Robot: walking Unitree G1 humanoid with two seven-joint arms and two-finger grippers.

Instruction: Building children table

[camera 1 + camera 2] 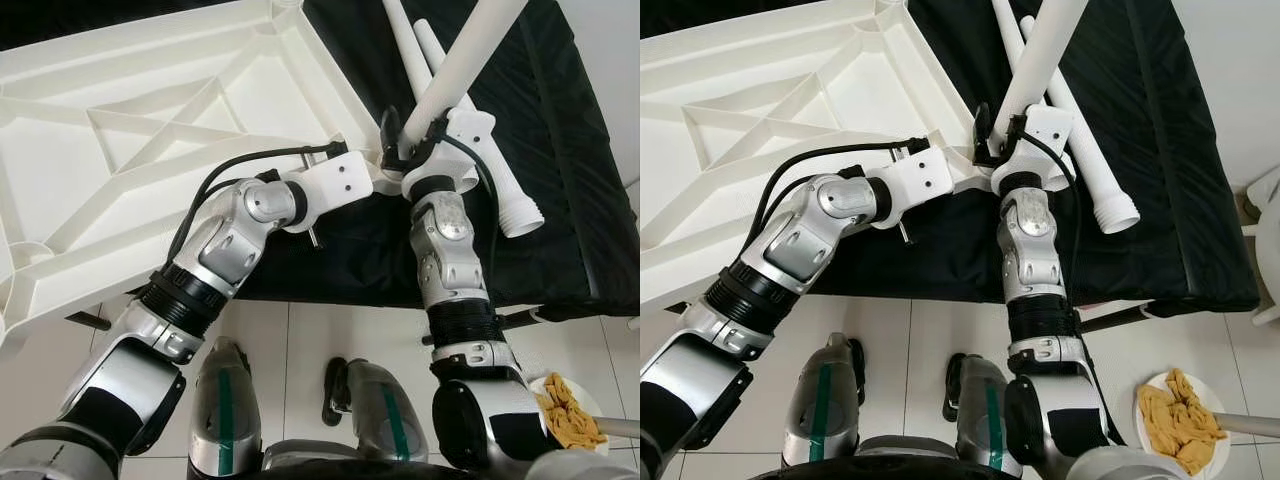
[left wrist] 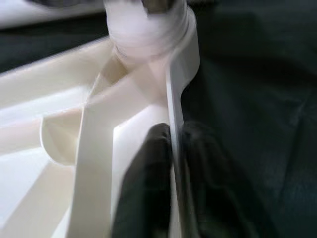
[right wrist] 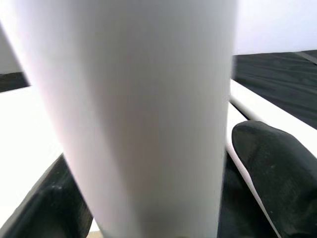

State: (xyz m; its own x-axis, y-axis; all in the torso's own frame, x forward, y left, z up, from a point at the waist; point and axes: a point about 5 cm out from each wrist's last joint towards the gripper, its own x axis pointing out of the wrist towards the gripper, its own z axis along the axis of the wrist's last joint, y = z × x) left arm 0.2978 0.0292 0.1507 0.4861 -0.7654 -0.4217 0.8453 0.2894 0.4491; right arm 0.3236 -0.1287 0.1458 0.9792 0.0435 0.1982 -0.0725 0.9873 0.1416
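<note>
Plate (image 1: pixel 1160 385) on the floor tiles holds crumpled yellow cloth (image 1: pixel 1178 420), well apart from the tabletop. White ribbed tabletop (image 1: pixel 130 130) lies underside-up, its corner over the black-covered bed (image 1: pixel 1160 170). Two loose legs (image 1: pixel 1085 150) lie on the bed just past that corner. Left gripper (image 2: pixel 171 163) pinches the tabletop's rim near the corner socket. Right gripper (image 1: pixel 405 130) is clamped round a white leg (image 1: pixel 465 55), tilted, base at the corner socket, long axis running up and away.

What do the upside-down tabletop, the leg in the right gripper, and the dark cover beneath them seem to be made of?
Tabletop: probably moulded plastic, matte white, judging by its cast ribs. Leg held by the right gripper: likely the same smooth white plastic. Cover: seemingly black fabric, soft and faintly creased.
</note>
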